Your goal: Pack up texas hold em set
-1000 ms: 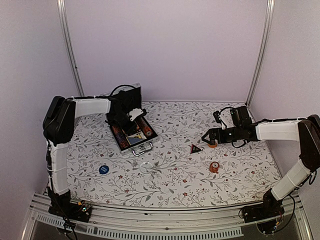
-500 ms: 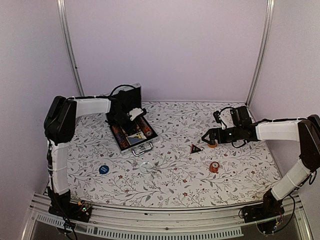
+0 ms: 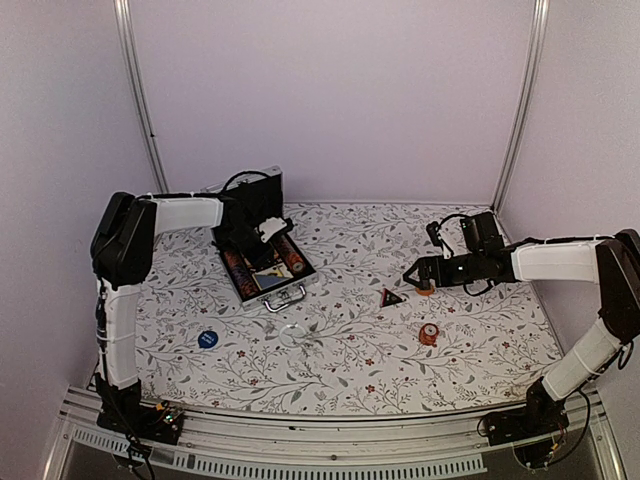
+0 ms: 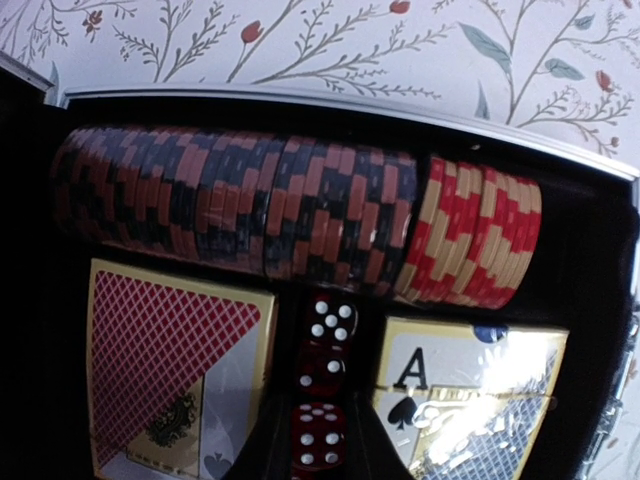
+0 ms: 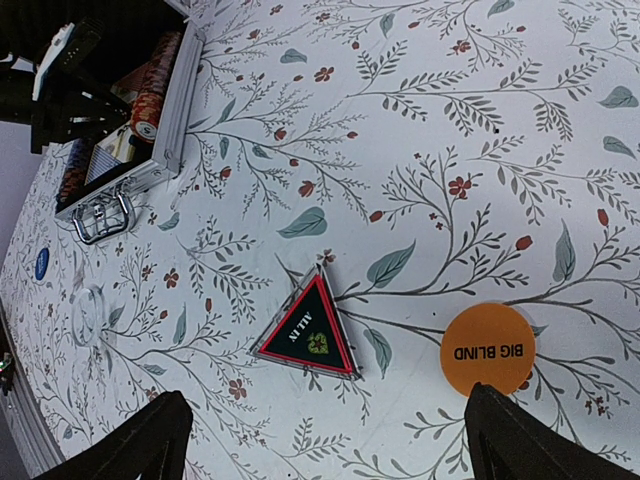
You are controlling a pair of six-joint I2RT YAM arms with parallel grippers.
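Note:
The silver briefcase (image 3: 292, 287) lies open at the back left, lid up. In the left wrist view it holds a reddish chip row (image 4: 240, 205), a red-backed deck (image 4: 165, 365), an ace-faced deck (image 4: 470, 400) and red dice (image 4: 328, 325). My left gripper (image 3: 262, 240) is inside the case; its fingertips press both sides of the lowest die (image 4: 320, 435). My right gripper (image 3: 412, 275) is open and empty, hovering over the triangular "ALL IN" token (image 5: 308, 335) and the orange "BIG BLIND" token (image 5: 488, 348).
A short stack of red-orange chips lies right of centre. A blue round token (image 3: 207, 338) and a clear round token (image 3: 291, 333) lie in front of the case. The case handle (image 5: 100, 215) points to the near side.
My left gripper has shifted slightly inside the case. The right arm and the tokens have not moved.

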